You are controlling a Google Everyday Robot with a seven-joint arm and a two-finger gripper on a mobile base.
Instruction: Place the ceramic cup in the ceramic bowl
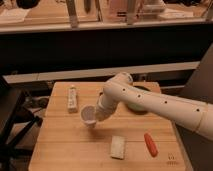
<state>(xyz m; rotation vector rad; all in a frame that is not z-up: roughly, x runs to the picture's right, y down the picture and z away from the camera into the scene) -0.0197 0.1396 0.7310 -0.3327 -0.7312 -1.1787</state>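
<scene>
The small white ceramic cup (88, 115) is tilted, with its open mouth facing up and toward the camera, and is held well above the wooden table at left of centre. My gripper (97, 116) is at the end of the white arm, shut on the cup's right side. The green ceramic bowl (143, 90) stands at the back right of the table, mostly hidden behind the arm; only its dark rim and part of its green side show. The cup is to the left of the bowl and apart from it.
A white tube-like object (73, 97) lies at the back left of the wooden table (65, 150). A flat white block (118, 147) and an orange-red carrot-like piece (150, 144) lie near the front. A dark counter runs behind the table.
</scene>
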